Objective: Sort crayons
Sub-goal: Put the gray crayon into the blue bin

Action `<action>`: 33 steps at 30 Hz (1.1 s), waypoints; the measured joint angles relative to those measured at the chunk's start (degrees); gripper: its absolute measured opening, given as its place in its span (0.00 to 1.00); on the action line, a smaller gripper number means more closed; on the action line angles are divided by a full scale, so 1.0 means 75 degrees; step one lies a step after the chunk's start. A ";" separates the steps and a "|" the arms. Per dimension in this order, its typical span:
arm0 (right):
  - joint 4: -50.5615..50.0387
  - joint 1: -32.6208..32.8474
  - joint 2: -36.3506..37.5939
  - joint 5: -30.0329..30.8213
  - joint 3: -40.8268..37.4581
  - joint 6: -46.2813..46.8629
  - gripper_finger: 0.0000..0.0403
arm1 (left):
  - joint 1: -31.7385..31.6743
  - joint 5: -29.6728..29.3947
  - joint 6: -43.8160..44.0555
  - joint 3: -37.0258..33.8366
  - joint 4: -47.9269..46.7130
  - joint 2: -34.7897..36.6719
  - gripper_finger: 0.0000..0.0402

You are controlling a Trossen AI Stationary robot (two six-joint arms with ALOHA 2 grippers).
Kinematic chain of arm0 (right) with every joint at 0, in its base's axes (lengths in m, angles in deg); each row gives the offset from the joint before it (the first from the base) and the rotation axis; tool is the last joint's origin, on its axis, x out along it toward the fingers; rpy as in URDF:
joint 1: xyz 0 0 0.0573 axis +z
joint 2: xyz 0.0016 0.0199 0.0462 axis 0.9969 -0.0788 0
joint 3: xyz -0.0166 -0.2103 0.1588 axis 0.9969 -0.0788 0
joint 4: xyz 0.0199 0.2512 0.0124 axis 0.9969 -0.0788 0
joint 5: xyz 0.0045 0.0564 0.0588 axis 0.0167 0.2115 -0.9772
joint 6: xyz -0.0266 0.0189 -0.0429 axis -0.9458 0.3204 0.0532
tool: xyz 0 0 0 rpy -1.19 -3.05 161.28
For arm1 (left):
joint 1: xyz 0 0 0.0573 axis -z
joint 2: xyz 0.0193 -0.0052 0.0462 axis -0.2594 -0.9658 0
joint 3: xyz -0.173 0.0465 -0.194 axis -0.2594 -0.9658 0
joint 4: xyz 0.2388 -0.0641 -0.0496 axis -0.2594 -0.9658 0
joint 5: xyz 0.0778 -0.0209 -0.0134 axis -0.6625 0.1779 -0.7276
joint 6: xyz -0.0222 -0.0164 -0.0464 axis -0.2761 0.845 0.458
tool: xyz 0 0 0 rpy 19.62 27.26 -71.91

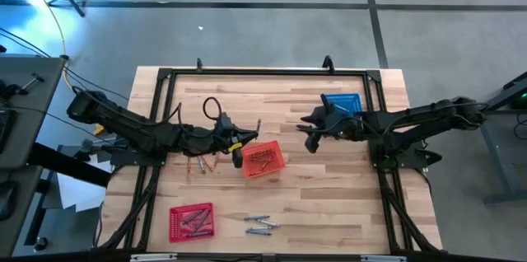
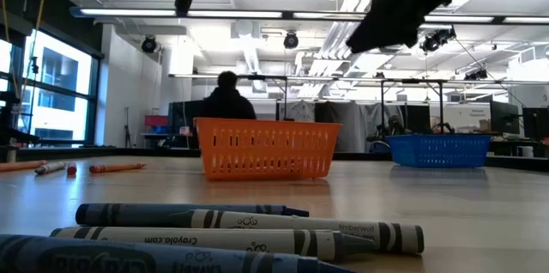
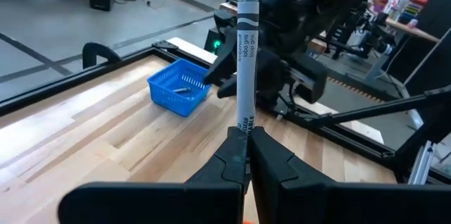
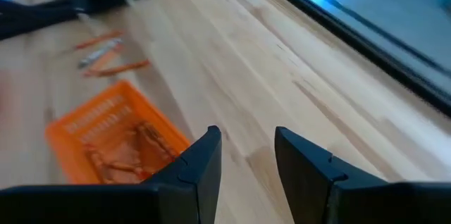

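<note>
While the left gripper [image 3: 246, 136] holds a grey crayon [image 3: 246, 65] upright in its jaws above the worktop [image 1: 329, 196], the right gripper [image 4: 243, 146] moves, jaws partly open. Next, the crayon likely needs carrying to the blue basket [image 3: 176, 86].
</note>
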 joint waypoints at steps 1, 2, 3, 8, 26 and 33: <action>0.0137 0.0000 0.0000 -0.0092 0.0000 -0.0182 0.32 | 0.0000 -0.0002 0.0076 0.0000 -0.0005 0.0000 0.00; 0.0233 0.0000 0.0000 -0.0121 0.0000 -0.0305 0.32 | -0.0002 -0.0004 0.0122 0.0000 -0.0002 0.0000 0.00; 0.0330 0.0000 0.0000 -0.0128 0.0000 -0.0391 0.32 | -0.0002 -0.0004 0.0170 0.0000 -0.0002 0.0000 0.00; 0.0556 0.0000 0.0000 -0.0279 0.0000 -0.0443 0.32 | 0.0009 0.0056 0.0237 0.0000 -0.0007 0.0000 0.00; 0.0939 0.0000 0.0003 0.0313 0.0000 0.0499 0.32 | 0.0009 0.0535 0.0055 0.0000 -0.0055 0.0000 0.00; 0.0989 -0.0078 0.0003 0.0223 0.0000 0.0556 0.32 | 0.0050 0.0533 -0.0204 0.0000 -0.0058 0.0000 0.00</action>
